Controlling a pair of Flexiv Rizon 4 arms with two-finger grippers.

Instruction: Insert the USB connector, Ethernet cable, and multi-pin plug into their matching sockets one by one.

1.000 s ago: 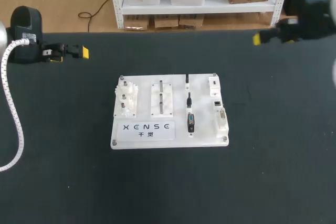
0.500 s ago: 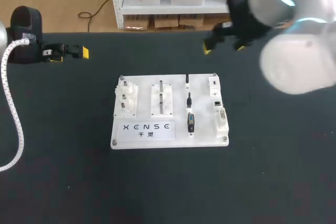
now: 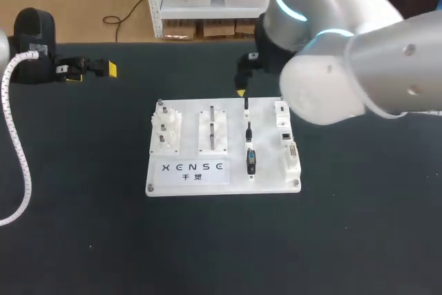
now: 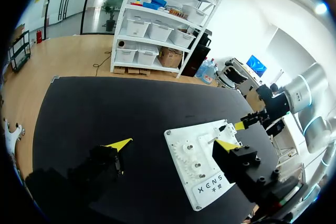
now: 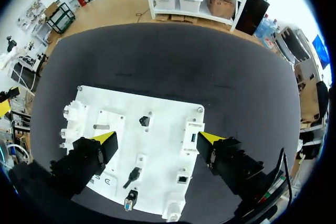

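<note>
Left wrist view first: holding the left gripper (image 4: 173, 144) with its yellow-tipped fingers spread wide, hovering over the black table (image 4: 79, 108), with the white board (image 4: 176, 137) lying ahead of it and well apart. Next, in the head view: resting on that board in one column, the USB connector (image 3: 246, 104) farthest back, the Ethernet cable (image 3: 248, 131) in the middle and the multi-pin plug (image 3: 251, 161) nearest, all three unplugged and lying apart from the sockets (image 3: 286, 135) lined up along the board's edge beneath the right arm. Hanging the right gripper (image 5: 157, 137) above the board, fingers likewise spread wide and touching nothing. Looking down through the right wrist view: USB connector sitting just ahead of that gripper, between its two fingers; Ethernet cable and multi-pin plug lying under it, closer to the wrist; sockets running just beside one fingertip (image 5: 210, 138).
</note>
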